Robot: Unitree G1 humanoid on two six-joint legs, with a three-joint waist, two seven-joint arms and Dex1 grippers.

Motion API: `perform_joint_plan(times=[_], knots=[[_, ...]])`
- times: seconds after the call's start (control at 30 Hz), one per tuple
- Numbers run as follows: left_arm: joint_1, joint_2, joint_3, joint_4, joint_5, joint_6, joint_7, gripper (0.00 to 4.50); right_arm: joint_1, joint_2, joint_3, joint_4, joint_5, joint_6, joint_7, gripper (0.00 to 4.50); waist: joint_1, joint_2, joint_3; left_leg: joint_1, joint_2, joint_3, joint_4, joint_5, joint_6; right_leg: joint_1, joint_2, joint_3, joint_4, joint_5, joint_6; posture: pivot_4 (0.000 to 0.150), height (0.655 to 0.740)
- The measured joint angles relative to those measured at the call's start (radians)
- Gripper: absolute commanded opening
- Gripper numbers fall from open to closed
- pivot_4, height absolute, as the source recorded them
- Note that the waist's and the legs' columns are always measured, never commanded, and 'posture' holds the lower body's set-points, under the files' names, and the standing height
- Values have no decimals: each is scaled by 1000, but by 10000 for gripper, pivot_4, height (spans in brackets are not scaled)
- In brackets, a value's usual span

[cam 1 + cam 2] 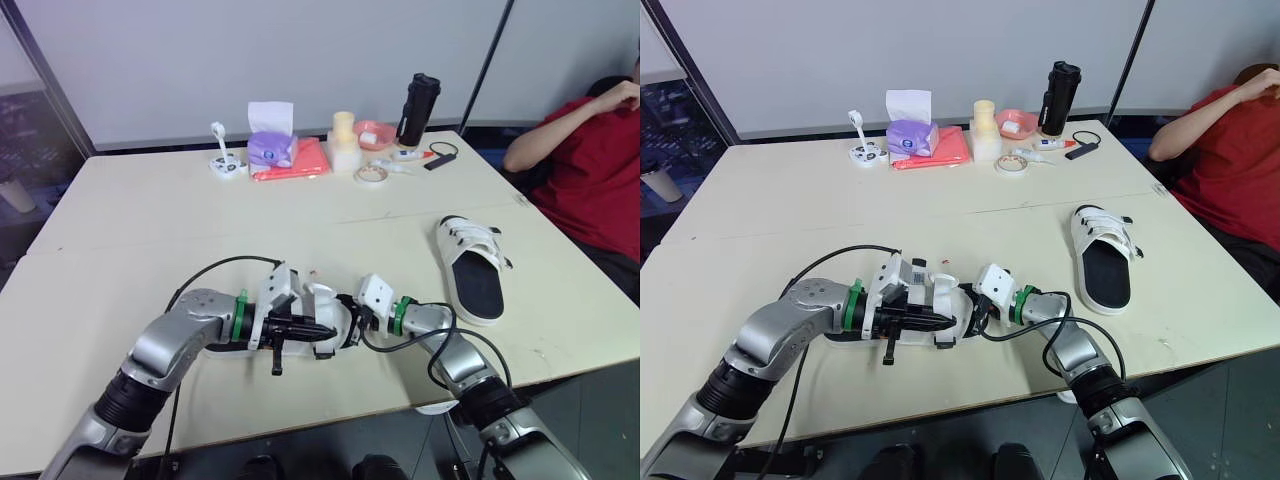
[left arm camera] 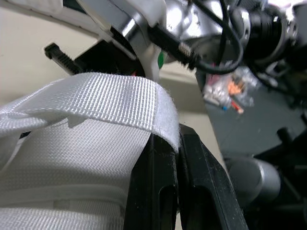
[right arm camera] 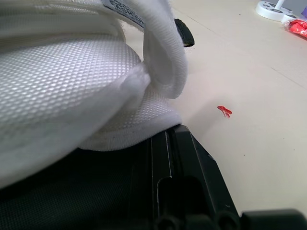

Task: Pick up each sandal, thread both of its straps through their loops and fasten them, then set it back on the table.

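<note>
Nearest the camera, by the near edge of the table (image 1: 120,220) and slightly left of its middle, the left gripper (image 1: 322,328) and the right gripper (image 1: 350,328) are brought together from opposite sides on a white sandal (image 1: 338,310). This sandal is seen between the two grippers, with the left gripper on its left part and the right gripper against its right end. Whether it rests on the table or is raised just off it cannot be told.

In the left wrist view, the black fingers (image 2: 153,191) of the left gripper are pressed together on the edge of a white woven strap (image 2: 105,96), which is pinched between them and arches away over the mesh upper of the sandal. In the right wrist view, the padded white mesh of the sandal is seen lying against the right gripper, just beside a small red fleck (image 3: 224,111) on the tabletop. The right gripper is clenched shut.

A second sandal (image 1: 472,272), white with a black footbed, is laid flat on the right part of the table, well apart from both grippers, its two straps at its far end.

Along the far edge, a black bottle (image 1: 418,110), a roll of tape (image 1: 371,175), a pink bowl (image 1: 375,133), a purple tissue pack (image 1: 272,148) and a red pouch (image 1: 305,160) are grouped. A person in a red shirt (image 1: 590,170) is seated at the far right.
</note>
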Motion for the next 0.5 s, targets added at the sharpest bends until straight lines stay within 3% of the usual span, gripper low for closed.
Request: perform_joint_plan(times=[0.3,0.4,0.5], knots=[[0,5,-14,15,42,-63,-20,867,0,0,0,0,0,0,0,0,0,1,0,0,0,0,-1,0,0,0,-1,0,0,0,0,1500,7400],[0,-1,-11,17,37,-56,-21,9043,0,0,0,0,0,-1,0,0,0,1,0,0,0,0,-1,0,0,0,-1,1,0,0,0,1500,7400],[6,-8,3,21,4,-19,-18,22792,0,0,0,0,0,-2,0,0,-1,1,0,-1,0,0,-1,0,0,-1,-1,1,0,0,0,1500,7400]])
